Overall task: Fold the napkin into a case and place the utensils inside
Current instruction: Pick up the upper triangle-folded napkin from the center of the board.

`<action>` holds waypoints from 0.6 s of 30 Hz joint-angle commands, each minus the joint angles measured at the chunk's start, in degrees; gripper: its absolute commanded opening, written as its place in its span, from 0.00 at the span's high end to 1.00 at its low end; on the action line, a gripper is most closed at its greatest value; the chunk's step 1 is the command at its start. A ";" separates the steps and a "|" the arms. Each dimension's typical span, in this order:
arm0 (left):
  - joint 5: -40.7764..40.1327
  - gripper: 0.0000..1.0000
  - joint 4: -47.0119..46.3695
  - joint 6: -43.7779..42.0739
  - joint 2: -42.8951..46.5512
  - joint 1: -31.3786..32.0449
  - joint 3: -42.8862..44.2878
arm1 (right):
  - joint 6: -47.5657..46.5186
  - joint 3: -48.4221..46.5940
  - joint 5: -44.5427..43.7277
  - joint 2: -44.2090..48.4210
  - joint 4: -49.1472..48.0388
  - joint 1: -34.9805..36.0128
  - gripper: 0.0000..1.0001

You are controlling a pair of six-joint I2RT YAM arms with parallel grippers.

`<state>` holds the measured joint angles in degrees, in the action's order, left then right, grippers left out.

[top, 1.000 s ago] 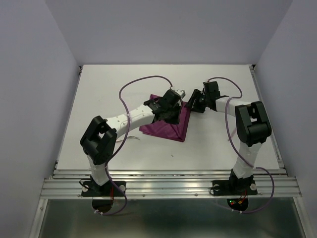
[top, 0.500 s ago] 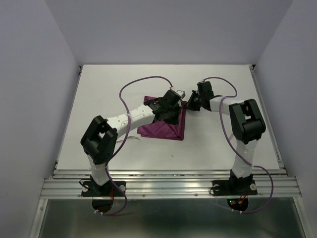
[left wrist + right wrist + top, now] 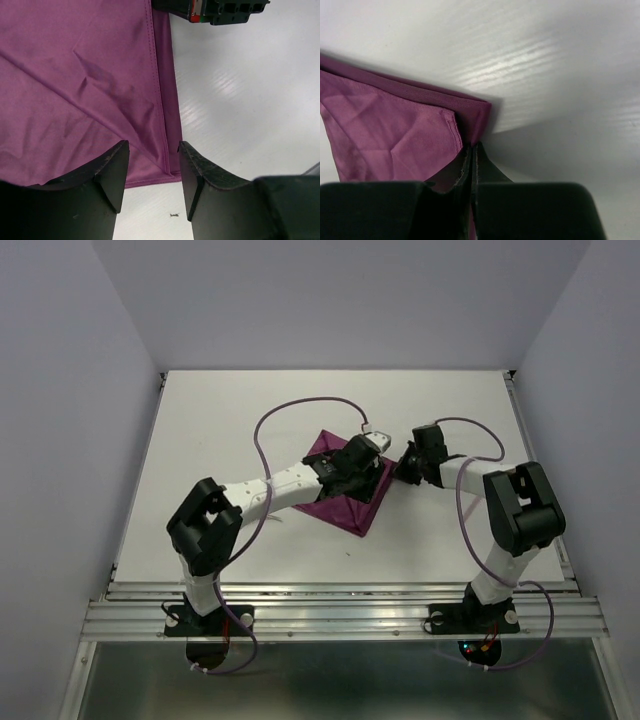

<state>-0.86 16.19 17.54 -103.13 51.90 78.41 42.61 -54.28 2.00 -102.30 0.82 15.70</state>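
The burgundy napkin (image 3: 346, 509) lies folded on the white table (image 3: 220, 430), mid-table between the two arms. My left gripper (image 3: 152, 165) hovers open over the napkin's (image 3: 75, 90) hemmed corner, with nothing between its fingers. My right gripper (image 3: 472, 150) is shut on the napkin's (image 3: 395, 130) folded right corner, low at the table surface. In the top view the left gripper (image 3: 374, 478) and the right gripper (image 3: 401, 468) sit close together at the cloth's right tip. A utensil shows partly at the cloth's left edge, and no finished case shows.
The right gripper's black body (image 3: 215, 7) shows at the top of the left wrist view, close to the left one. A small dark speck (image 3: 174, 215) lies on the table near the cloth's corner. Pale walls enclose the table on three sides.
The left gripper has opened and let go of the napkin. The right gripper shut on the cloth's right corner. The cloth and the right gripper have shifted to the right and nearer.
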 commanded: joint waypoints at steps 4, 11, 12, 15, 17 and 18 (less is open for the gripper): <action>-8.28 0.45 -8.79 -7.60 0.92 6.28 -6.42 | 2.21 5.41 -4.55 4.74 2.61 -0.94 0.99; -7.57 0.44 -6.08 -8.05 -1.28 8.65 -5.20 | 2.13 5.24 -3.94 4.74 2.61 -1.47 0.99; -7.40 0.41 -6.43 -8.05 -0.85 9.01 -5.72 | 2.13 5.24 -3.67 4.66 2.52 -1.47 0.99; -4.59 0.30 -7.83 -8.49 -1.01 9.71 -7.04 | 2.13 5.06 -3.32 4.13 2.52 -1.47 0.99; -4.93 0.29 -7.23 -9.19 -2.24 10.58 -6.52 | 2.13 4.98 -3.32 4.04 2.52 -1.47 0.99; -5.46 0.29 -7.22 -9.19 -2.68 10.94 -6.52 | 2.21 4.98 -3.23 4.04 2.52 -1.47 0.99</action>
<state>-6.44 9.91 10.11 -104.64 61.04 71.85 44.91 -49.76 -0.03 -98.17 1.23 14.63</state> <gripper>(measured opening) 0.702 0.022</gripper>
